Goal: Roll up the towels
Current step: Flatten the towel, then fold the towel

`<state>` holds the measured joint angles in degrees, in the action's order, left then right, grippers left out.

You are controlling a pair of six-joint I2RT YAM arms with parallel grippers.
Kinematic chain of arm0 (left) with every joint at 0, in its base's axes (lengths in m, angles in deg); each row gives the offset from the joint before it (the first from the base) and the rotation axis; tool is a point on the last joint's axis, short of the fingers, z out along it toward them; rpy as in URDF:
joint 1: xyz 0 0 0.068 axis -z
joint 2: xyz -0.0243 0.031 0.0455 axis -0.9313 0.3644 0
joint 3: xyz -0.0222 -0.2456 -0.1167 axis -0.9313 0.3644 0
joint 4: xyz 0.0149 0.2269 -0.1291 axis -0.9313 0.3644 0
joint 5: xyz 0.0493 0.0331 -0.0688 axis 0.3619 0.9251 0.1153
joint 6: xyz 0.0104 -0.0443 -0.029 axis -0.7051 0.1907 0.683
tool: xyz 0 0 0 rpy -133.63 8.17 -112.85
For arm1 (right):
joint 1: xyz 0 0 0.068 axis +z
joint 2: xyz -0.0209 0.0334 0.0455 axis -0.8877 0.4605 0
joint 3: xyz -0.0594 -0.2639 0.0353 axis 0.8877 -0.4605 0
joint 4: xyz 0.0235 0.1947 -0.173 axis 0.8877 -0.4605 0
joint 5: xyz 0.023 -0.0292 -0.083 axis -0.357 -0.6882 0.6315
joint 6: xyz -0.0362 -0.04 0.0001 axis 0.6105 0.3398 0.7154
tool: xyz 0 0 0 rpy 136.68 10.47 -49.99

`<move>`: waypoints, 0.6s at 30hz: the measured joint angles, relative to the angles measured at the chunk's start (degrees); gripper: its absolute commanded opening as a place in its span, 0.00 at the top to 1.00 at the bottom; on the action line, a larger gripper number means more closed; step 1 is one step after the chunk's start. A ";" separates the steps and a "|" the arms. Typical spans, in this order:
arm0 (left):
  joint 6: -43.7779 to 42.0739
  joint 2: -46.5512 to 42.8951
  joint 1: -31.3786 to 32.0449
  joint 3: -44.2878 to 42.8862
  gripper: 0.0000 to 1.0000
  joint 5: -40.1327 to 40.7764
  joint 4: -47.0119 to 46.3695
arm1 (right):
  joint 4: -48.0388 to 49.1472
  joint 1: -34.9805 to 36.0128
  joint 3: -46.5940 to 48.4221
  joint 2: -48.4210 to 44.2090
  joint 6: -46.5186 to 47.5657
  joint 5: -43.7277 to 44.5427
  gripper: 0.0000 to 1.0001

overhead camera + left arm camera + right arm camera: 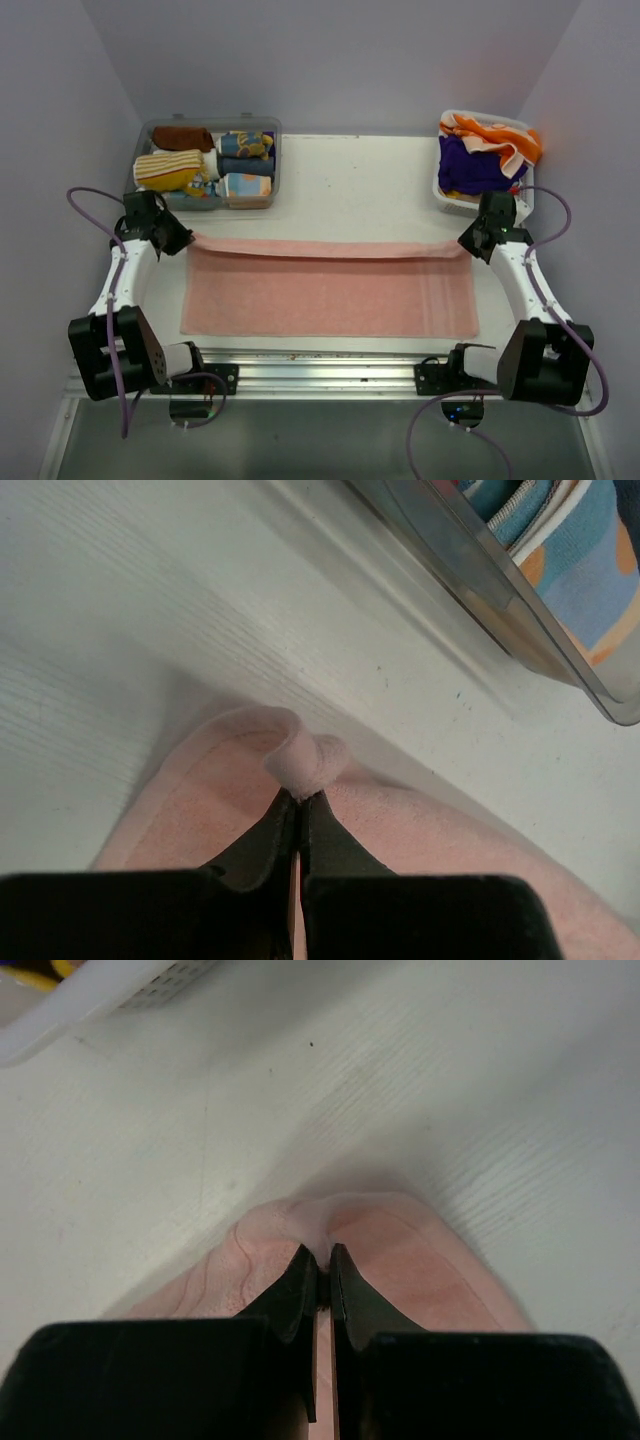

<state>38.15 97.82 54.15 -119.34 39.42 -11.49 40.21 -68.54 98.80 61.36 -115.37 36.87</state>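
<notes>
Pink towel point(330, 295) lies flat mid-table, long side running left-right, far edge turned over in a narrow fold. Soft limp terry, light, won't hold shape; take it at the corners and keep both ends level. Left gripper point(300, 798) is pinched tight on the far-left corner, right gripper point(322, 1260) likewise on the far-right. White table point(350, 185) looks smooth. Clear bin point(277, 165) of rolled towels point(245, 185) far left, white basket point(437, 185) of loose towels point(480, 165) far right.

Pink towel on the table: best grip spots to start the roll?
The two far corners, one per hand, coming from the near side. The pink towel lies flat and wide with its far edge folded over, so the corners give a liftable lip. The left hand and right hand are shut on those corners.
</notes>
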 measured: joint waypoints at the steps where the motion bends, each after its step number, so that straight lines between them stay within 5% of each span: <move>1: 0.00 1.20 0.00 -0.37 1.00 0.00 -0.35 | 1.01 0.02 0.33 1.25 -0.17 -0.22 1.00; 18: 0.39 11.50 0.02 -12.57 1.00 -0.15 -1.44 | 6.64 0.33 13.42 10.51 -0.85 -3.61 1.00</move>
<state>38.54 109.32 54.17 -131.91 39.27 -12.93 46.86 -68.21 112.22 71.87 -116.22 33.26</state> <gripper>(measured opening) 0.017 0.036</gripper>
